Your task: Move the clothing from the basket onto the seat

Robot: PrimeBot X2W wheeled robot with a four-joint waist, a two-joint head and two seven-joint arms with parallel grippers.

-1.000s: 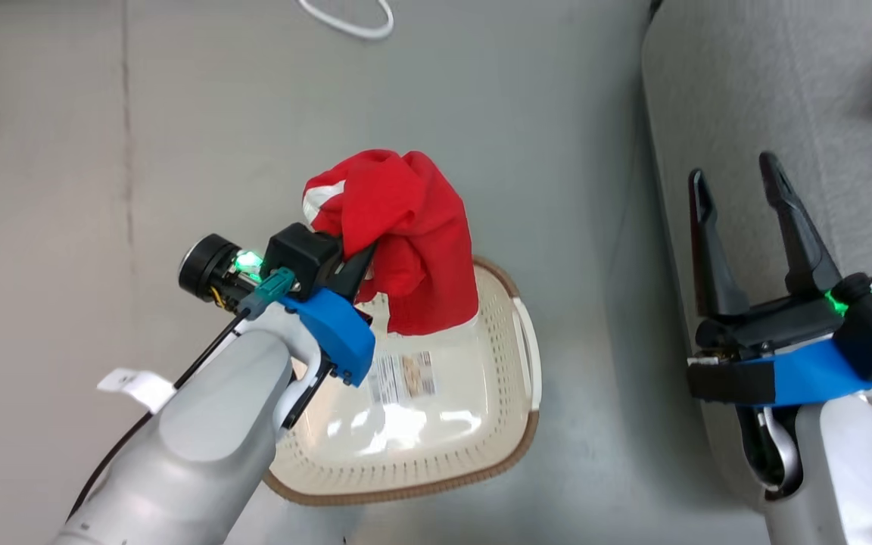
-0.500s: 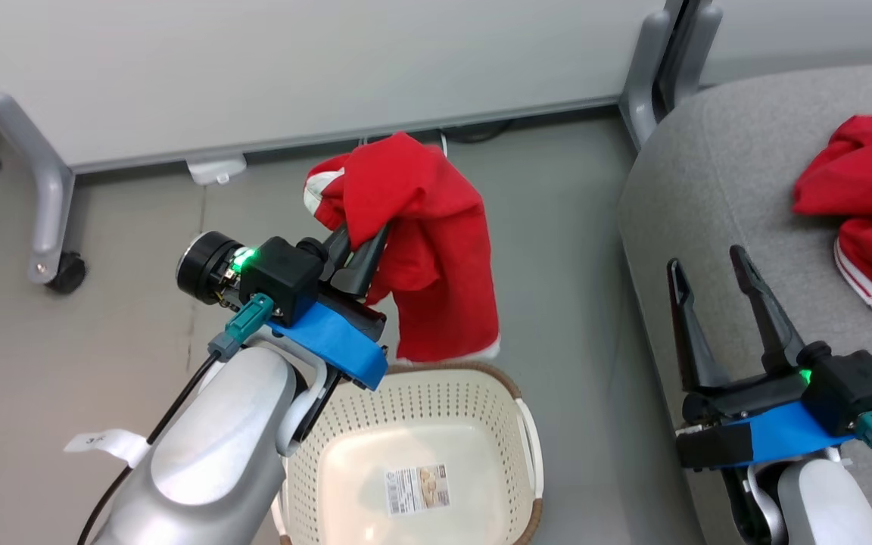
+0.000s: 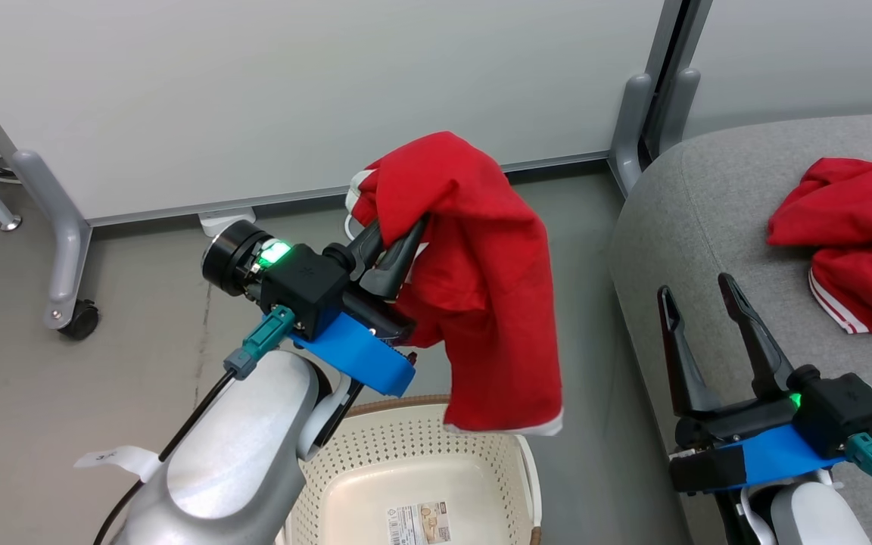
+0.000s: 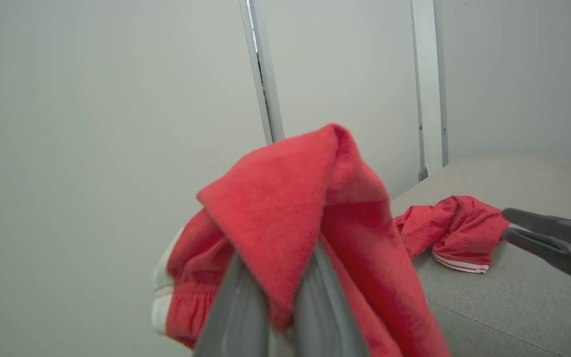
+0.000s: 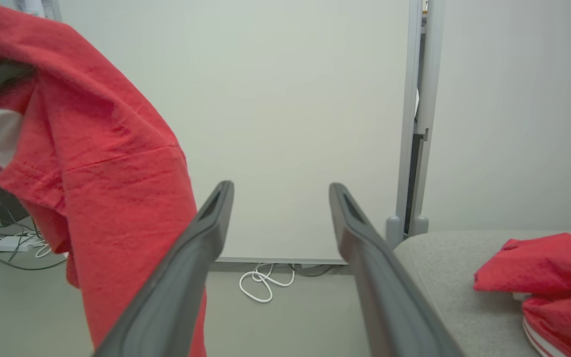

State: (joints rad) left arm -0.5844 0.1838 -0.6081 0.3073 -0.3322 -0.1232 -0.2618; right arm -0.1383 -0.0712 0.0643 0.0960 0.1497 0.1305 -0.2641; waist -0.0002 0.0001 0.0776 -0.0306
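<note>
Left gripper (image 3: 400, 236) clenched on a soft bright red fabric garment (image 3: 496, 303), hanging above the far rim of the cream-white perforated plastic basket (image 3: 421, 439), right gripper (image 3: 694, 285) spread empty over the edge of the light grey upholstered seat (image 3: 708, 212), second red garment (image 3: 852, 227) crumpled on it

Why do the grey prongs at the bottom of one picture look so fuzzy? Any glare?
Left wrist view: the left hand sits close to the lens, so it and the red garment it grips look soft. Head view: sharp, with a bright sheen on the left forearm. Right wrist view: even light, the right hand blurred.
</note>
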